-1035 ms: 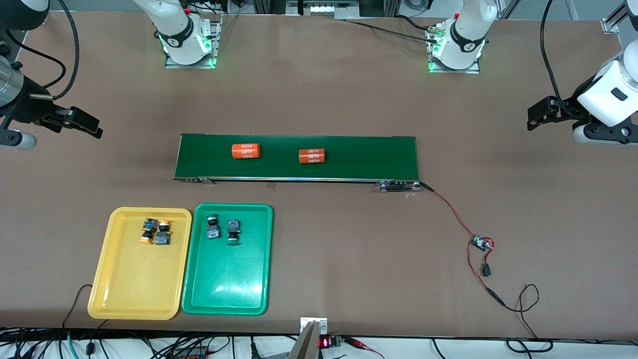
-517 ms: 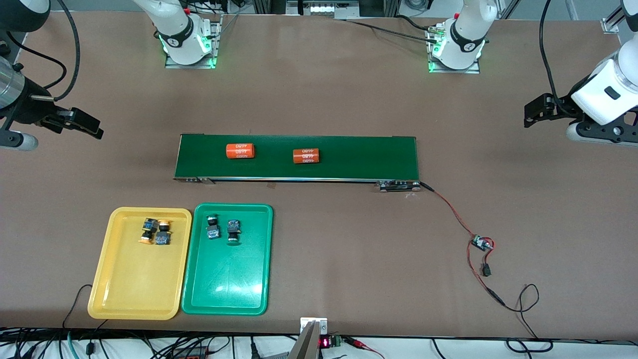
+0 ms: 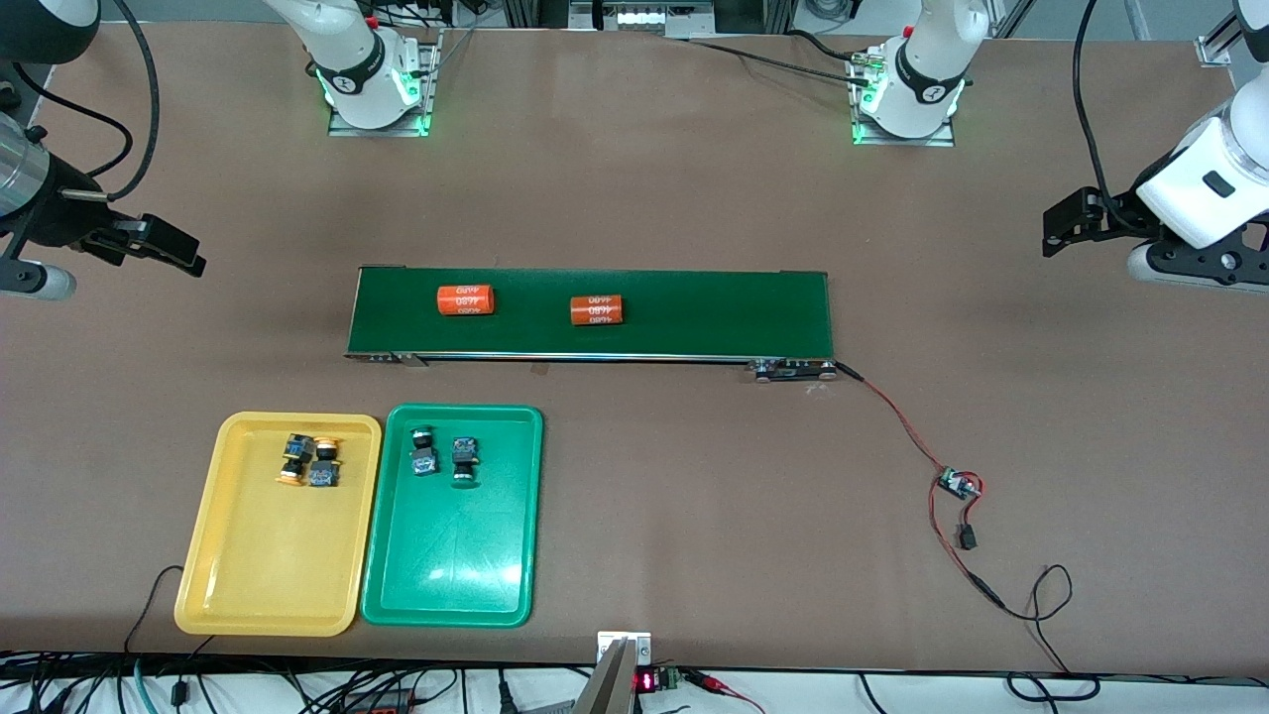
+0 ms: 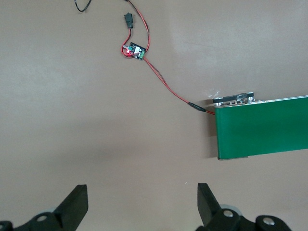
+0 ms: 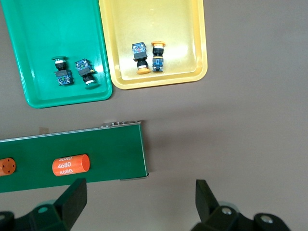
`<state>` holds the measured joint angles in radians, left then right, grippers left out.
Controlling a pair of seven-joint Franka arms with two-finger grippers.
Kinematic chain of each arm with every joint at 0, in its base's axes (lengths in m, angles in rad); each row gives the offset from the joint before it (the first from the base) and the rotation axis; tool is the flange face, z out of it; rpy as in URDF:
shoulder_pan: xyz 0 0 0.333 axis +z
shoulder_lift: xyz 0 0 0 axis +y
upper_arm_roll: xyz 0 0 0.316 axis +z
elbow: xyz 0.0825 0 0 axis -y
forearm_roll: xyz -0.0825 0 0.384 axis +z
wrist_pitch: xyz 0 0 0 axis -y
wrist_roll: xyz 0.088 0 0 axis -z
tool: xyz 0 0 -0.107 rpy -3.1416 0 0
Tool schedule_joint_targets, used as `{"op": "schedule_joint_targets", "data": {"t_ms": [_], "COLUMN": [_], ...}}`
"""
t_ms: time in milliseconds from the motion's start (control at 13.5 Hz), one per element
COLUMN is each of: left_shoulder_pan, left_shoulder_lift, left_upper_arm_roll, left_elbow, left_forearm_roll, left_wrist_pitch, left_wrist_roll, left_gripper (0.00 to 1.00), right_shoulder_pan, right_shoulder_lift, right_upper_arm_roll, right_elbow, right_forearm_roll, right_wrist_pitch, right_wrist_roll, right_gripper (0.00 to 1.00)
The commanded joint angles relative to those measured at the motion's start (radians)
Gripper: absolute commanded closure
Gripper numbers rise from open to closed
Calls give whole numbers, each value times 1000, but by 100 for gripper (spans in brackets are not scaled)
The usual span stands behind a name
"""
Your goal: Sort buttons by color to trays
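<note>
On the brown table (image 3: 694,516) we see first the long belt (image 3: 714,312), which carries two orange cylinders (image 3: 466,300) lying on their sides toward the right arm's end. Nearer to the front camera than the belt lie the yellow tray (image 3: 248,585) and, just beside it, the green tray (image 3: 446,585). We judge that the sorting looks finished: the two yellow buttons (image 3: 307,461) rest in the yellow tray, close together, and the two green buttons (image 3: 444,458) rest in the green tray. The left gripper (image 4: 143,204) hangs over bare table near the belt's end, its fingers spread wide and holding nothing; the right gripper (image 5: 141,199) hangs over the table at the belt's other end, also spread and empty. Both arms seem to wait. We think the main risk now is a cylinder rolling off the belt's end toward the trays, or an arm taking a cylinder for a button, since its colour resembles the yellow caps.
</note>
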<state>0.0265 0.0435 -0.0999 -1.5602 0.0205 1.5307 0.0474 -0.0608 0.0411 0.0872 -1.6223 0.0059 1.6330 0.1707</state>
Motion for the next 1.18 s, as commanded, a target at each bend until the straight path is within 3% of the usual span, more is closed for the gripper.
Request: {"op": "schedule_joint_targets", "data": {"t_ms": [0, 1109], "left_shoulder_pan": [-2, 0], "left_shoulder_lift": [3, 3], "left_upper_arm_roll": [-15, -26], "left_elbow": [15, 17], "left_forearm_roll": [15, 6], "left_wrist_pitch": [0, 0], "left_wrist_roll": [11, 11], "left_gripper": [0, 0], "right_shoulder_pan": [-7, -8], "right_shoulder_lift": [0, 5], "right_upper_arm_roll": [3, 3], "right_elbow": [10, 10], "right_forearm_roll": [3, 3], "right_wrist_pitch": [-15, -13], "right_wrist_roll": [-13, -13], "right_gripper": [0, 0]}}
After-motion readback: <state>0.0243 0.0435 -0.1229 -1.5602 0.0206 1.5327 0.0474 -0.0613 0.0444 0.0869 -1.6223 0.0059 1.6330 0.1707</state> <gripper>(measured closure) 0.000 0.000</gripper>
